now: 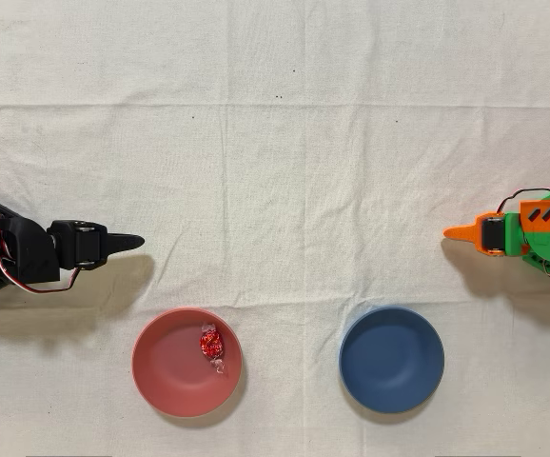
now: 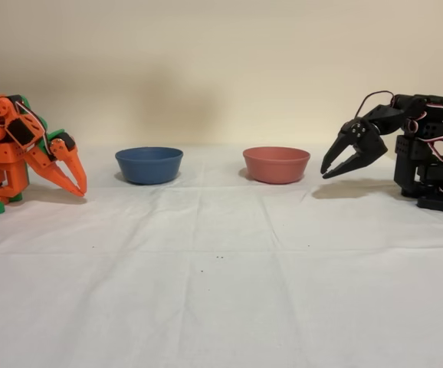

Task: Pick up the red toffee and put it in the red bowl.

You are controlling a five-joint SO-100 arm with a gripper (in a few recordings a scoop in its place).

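Now the red toffee lies in the red bowl, apart from the tool (fingers shut, empty).

The black arm is matte, blocky plastic with red and white cables looped over it; its gripper has two tapered, pointed fingers.

Claw shut, empty, near red bowl.

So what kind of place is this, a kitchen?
Probably not a kitchen, more likely a robot practice table: a white cloth with two small robot arms, and a red bowl holding a red toffee beside a blue bowl.
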